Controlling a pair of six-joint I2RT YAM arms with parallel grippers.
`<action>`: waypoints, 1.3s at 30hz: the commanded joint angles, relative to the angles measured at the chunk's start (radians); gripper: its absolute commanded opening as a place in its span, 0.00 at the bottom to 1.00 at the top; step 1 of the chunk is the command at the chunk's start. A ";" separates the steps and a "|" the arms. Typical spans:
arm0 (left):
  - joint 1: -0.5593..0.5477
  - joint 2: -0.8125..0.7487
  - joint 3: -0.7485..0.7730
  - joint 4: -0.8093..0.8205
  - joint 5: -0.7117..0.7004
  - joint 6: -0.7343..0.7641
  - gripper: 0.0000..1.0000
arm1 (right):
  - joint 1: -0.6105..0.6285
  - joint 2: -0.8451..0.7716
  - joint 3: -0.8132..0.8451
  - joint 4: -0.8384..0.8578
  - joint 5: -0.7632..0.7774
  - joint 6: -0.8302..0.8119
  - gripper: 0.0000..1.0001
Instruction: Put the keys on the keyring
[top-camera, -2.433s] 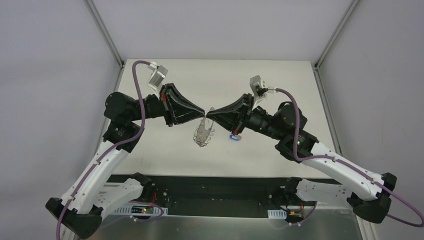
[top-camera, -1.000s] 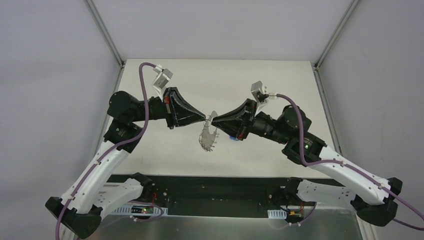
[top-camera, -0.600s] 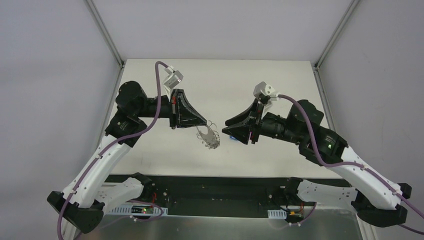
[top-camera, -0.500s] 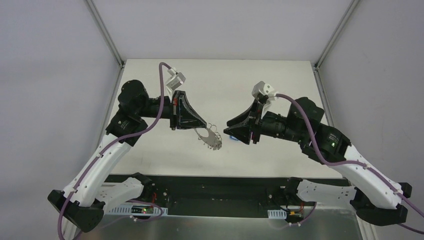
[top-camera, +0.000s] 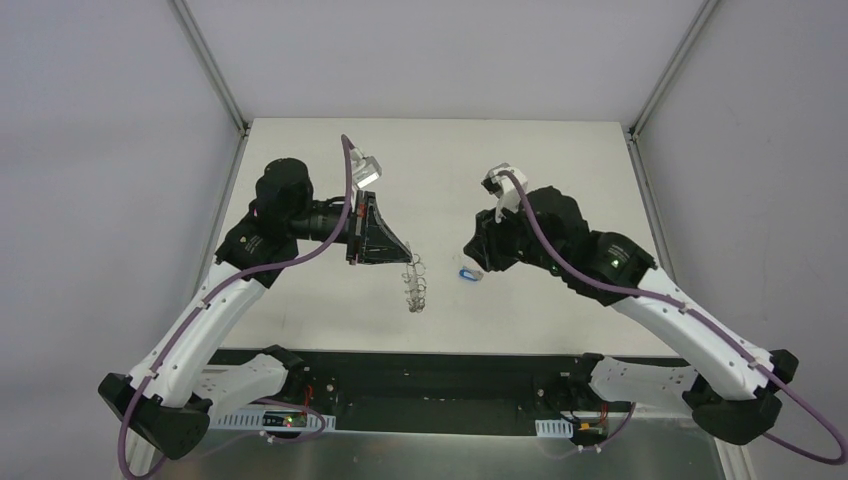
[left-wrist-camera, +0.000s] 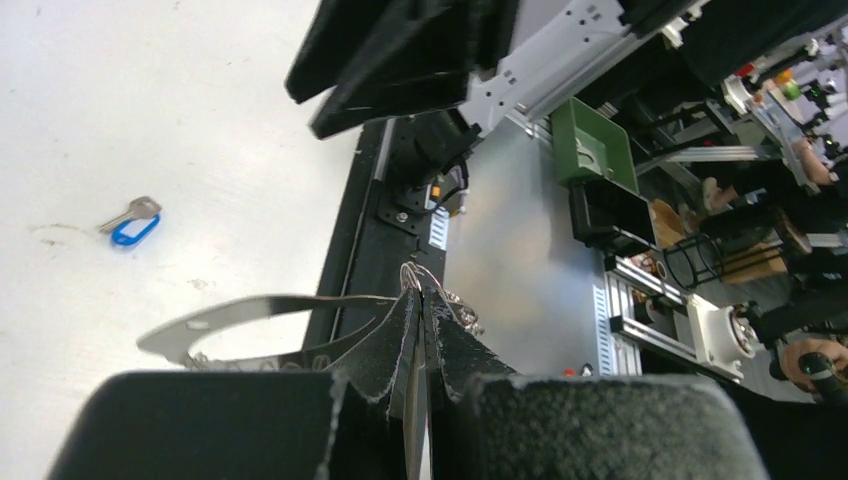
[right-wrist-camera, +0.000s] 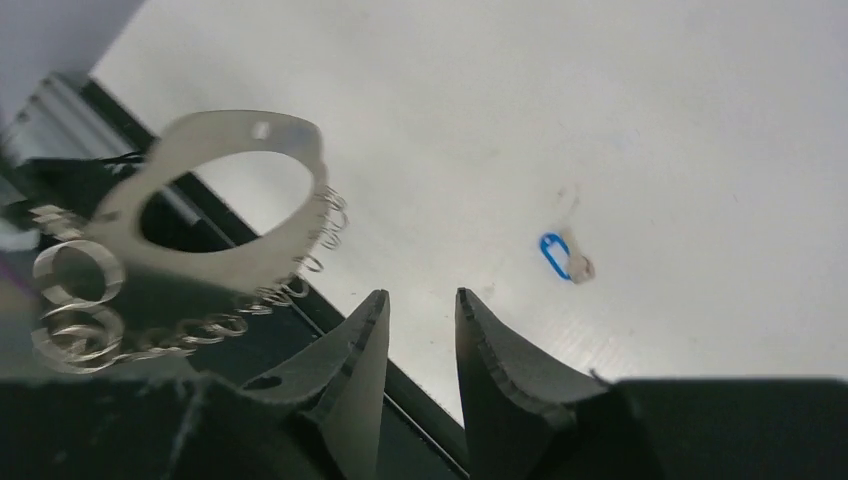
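1. The left gripper (top-camera: 408, 258) has its jaws pressed fully together on the edge of the keyring (top-camera: 415, 285). The ring hangs below the fingertips, off the table (top-camera: 560, 180). In the left wrist view its flat band and small wire loops stick out to either side of the pinch.
2. The right gripper (right-wrist-camera: 420, 298) has its jaws partly apart, with a narrow gap and nothing between them.
3. The one key (top-camera: 468, 274) I can see lies flat on the table. It is near the right gripper's tips and apart from the ring. In the right wrist view it sits off to the side of the jaw line, not between the fingers.
4. Risk: the key is small and lies flat. With so narrow a gap, the fingertips may land on top of it or nudge it so that it slides away. Cause: the jaws are not lined up over it.
5. Risk: the ring is held only by a thin edge. A knock from the right arm could swing it or twist it out of the pinch, because it hangs close to that arm's reach.
6. Risk: the loops are tiny targets, and a swaying ring would make threading likely to miss.
7. Containers: the only ones visible are a green open bin (left-wrist-camera: 590, 152) and a black one beside it, beyond the table edge in the left wrist view. I cannot tell what is in them.
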 joint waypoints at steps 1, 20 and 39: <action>0.001 -0.001 0.013 -0.048 -0.064 0.092 0.00 | -0.104 0.045 -0.099 0.002 0.114 0.188 0.32; 0.001 -0.039 -0.055 -0.087 -0.171 0.182 0.00 | -0.392 0.345 -0.418 0.365 -0.016 0.535 0.22; 0.003 -0.061 -0.083 -0.081 -0.179 0.194 0.00 | -0.397 0.530 -0.435 0.443 -0.022 0.500 0.19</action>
